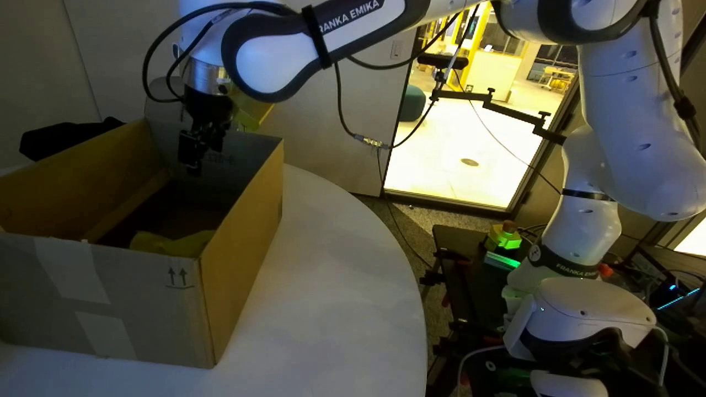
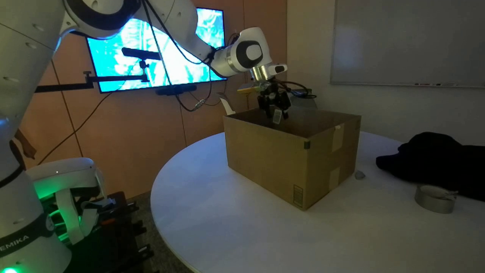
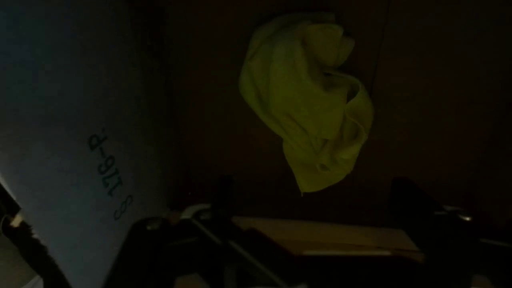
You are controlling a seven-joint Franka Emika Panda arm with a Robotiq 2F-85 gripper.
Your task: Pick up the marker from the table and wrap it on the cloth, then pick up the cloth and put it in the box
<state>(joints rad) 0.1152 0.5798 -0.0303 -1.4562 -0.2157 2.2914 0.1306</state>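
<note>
The crumpled yellow-green cloth lies inside the open cardboard box.

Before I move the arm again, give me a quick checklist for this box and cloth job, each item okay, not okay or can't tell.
1. Box upright on the table: ok, its opening faces up.
2. Cloth inside the box: ok, lying crumpled at the bottom.
3. Hand open and free of the cloth: ok, jaws spread in the wrist view, cloth apart from them.
4. Marker wrapped in the cloth: cannot tell; none shows, and the folds could hide it.
5. Hand fully out of the box: cannot tell; both exterior views show it at the opening.
</note>
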